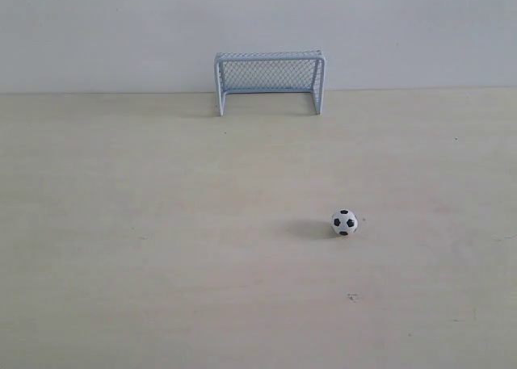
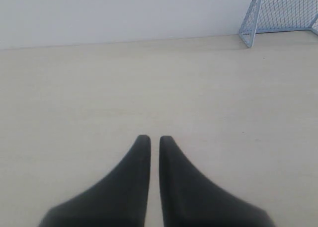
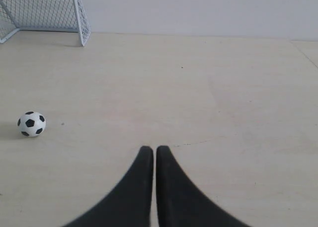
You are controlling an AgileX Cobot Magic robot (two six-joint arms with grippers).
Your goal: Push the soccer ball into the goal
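- Nearer the table's (image 1: 121, 264) right edge, the soccer ball (image 1: 343, 222) is best met from behind by the right fingers (image 3: 145, 160), pressed together.
- The push should be aimed at the far-edge goal (image 1: 270, 80).

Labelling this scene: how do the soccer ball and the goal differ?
The ball is tiny, round, white with black patches; the goal is far wider, a pale blue frame with mesh netting. The ball lies out on the table, nearer the camera; the goal stands far back by the wall. Both rest on the table.
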